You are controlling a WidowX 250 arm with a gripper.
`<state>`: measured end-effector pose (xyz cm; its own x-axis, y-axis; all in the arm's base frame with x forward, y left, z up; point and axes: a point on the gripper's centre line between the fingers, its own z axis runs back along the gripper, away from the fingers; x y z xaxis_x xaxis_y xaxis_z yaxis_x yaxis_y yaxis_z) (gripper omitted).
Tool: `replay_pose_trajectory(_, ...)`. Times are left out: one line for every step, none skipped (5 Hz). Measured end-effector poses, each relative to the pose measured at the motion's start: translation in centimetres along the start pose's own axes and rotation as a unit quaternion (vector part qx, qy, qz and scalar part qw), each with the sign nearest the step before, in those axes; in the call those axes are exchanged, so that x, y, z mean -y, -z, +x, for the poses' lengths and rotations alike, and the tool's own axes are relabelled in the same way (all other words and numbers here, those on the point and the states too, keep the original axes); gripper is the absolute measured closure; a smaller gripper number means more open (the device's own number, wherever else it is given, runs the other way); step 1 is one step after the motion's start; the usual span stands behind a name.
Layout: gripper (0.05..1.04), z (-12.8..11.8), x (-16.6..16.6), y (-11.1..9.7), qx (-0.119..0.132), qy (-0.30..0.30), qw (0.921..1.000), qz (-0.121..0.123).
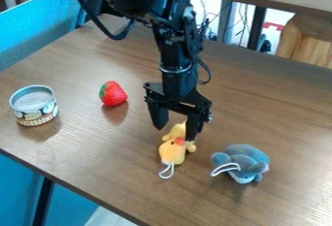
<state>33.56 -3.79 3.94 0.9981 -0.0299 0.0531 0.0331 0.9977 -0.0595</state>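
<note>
Hanging Open over the Yellow Toy

The gripper (pixel 175 133) points down above the worktop (pixel 285 116), its fingers released and set apart. The yellow toy (pixel 173 152) lies on the worktop beneath and partly between them, its white loop towards the near edge. One finger overlaps the toy in the view; contact appears possible but cannot be confirmed from this angle. A grey plush (pixel 241 162), also with a white loop, lies near the yellow toy, to its right in the view. Left of the gripper in the view is a red strawberry (pixel 113 94); farther left, a can (pixel 35 106) stands upright, near the worktop's edge.
</note>
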Motion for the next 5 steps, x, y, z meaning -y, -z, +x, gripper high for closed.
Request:
replay_pose_trajectory(0.118,-0.1,-0.4,1.3,-0.012,-0.006,0.9999,0.010)
replay_pose_trajectory(0.384,0.1,0.0,1.4,-0.007,-0.004,1.0000,0.000)
replay_pose_trajectory(0.647,0.3,0.3,1.5,0.005,-0.006,0.9999,-0.010)
replay_pose_trajectory(0.753,0.4,0.5,1.7,0.013,0.002,0.9997,-0.019)
replay_pose_trajectory(0.777,0.4,0.7,1.7,0.034,0.032,0.9986,-0.026)
